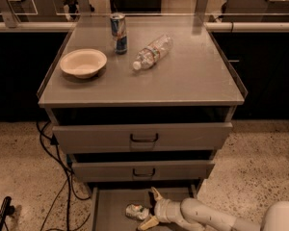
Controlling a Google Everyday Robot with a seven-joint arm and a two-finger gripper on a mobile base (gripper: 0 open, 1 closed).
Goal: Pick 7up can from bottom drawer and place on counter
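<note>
Your pale two-finger gripper (149,208) sits low in the pulled-out grey metal bottom drawer (111,214) with its fingers spread and unclenched. That suits the small dented silvery-white 7up can (136,211), which lies ungrasped at its 9 o'clock. The flat grey counter (183,81) is up at 12 o'clock.

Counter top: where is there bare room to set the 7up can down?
The counter is bare on its right half, from the water bottle to the right rim, and along the front strip before the bowl. The back left is crowded: bowl, blue can, bottle. The gripper is open in the bottom drawer, beside the 7up can.
</note>
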